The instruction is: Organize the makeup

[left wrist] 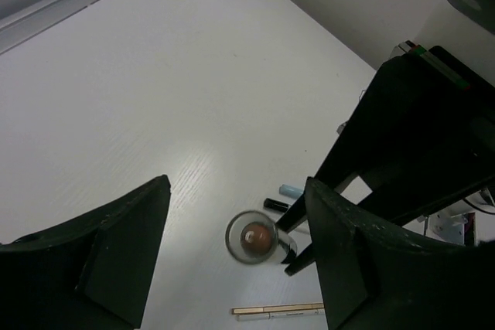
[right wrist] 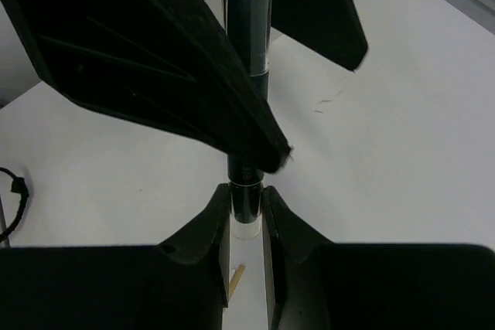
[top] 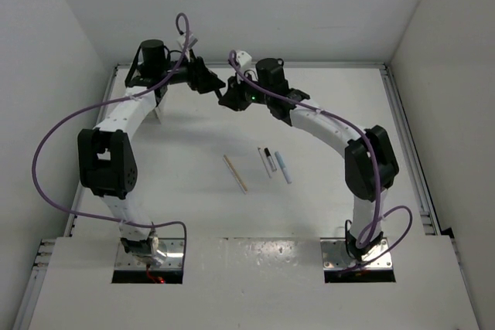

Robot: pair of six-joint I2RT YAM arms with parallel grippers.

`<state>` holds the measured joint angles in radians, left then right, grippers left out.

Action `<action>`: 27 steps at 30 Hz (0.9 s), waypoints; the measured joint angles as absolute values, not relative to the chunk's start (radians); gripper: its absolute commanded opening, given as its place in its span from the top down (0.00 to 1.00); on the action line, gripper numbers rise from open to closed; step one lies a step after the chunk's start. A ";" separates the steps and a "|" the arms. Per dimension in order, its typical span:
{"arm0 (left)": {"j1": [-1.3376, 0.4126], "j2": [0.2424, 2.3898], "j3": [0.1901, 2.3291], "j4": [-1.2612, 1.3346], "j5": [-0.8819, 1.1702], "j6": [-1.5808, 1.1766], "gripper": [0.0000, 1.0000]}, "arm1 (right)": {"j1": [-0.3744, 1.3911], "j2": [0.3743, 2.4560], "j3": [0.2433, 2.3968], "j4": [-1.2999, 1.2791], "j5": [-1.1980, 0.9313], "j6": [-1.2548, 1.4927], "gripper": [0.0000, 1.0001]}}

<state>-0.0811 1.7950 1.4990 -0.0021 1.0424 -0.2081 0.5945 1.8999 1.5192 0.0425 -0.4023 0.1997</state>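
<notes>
White tabletop, closed in by plain white walls. Both arms reach to the upper centre of the overhead view, where their grippers meet above the surface.

Right gripper: clenched on a peach-tipped stick, pinching its lower end. The barrel is dark and its upper part sits under a clear sleeve, with the peach tip at the top of the right wrist view. The stick is held off the table and rests on nothing.

Left gripper: released, jaws wide apart, holding nothing. In the left wrist view the stick shows end-on at lower centre, a clear ring round a peach core, between the two dark fingers.

Governing relation: the stick's long axis runs straight from the right gripper toward the left gripper, so the free peach end points into the open jaws. The right wrist view agrees: the left fingers flank the barrel, one crossing in front of it. Whether that finger touches the barrel cannot be told.

Judgement: a handover, or a pull on the clear sleeve, appears to be set up. The left gripper need only close across the axis. An off-centre closure would risk levering the slim barrel against the right grip.

On the table at mid-frame of the overhead view lie a tan wooden stick, a white-and-black stick and a pale blue stick. They are near one another, roughly parallel and well apart from both grippers.
</notes>
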 measured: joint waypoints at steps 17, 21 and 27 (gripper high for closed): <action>-0.065 1.776 1.482 -0.007 0.964 -0.245 1.00 | 0.604 1.923 1.478 0.125 -0.417 0.251 0.00; -0.004 1.786 1.563 -0.064 0.781 -0.126 1.00 | 0.596 1.915 1.438 0.115 -0.384 0.255 0.00; 0.112 1.829 1.683 0.017 0.423 0.046 1.00 | 0.554 1.871 1.342 0.050 -0.332 0.234 0.00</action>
<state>0.1120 1.8290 1.6829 0.0170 0.4229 0.0463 0.5537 1.8706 1.3418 0.0498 -0.3325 0.2344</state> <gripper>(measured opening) 0.251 0.996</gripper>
